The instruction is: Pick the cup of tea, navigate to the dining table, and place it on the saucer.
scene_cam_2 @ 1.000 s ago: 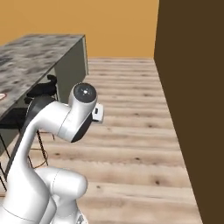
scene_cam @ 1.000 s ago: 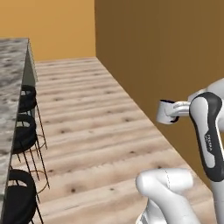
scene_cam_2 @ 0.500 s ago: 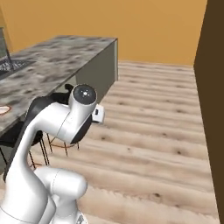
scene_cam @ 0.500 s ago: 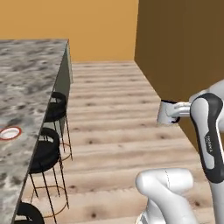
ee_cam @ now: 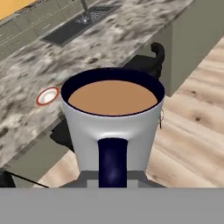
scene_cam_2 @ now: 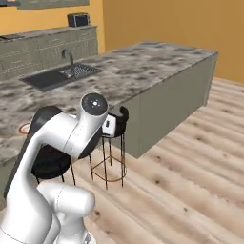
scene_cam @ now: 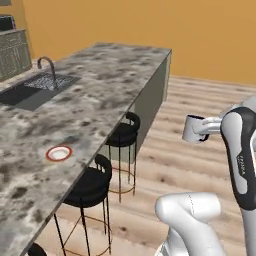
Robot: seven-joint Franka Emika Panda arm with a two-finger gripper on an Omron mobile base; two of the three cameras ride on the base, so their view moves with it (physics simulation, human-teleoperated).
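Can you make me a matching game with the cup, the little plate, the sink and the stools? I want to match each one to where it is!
Things:
1. cup of tea
2. saucer
3. sink
4. stools

Places:
A. sunk into the far end of the dining table
B. on the wooden floor beside the dining table
C. held in the gripper, over the floor
D. lying on the granite top

Pairs: 1-C, 2-D, 3-A, 4-B

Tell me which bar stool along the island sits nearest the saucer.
The middle bar stool, just below the saucer at the counter edge. The stool towards the island's far end stands well past it; the third barely shows at the frame's bottom.
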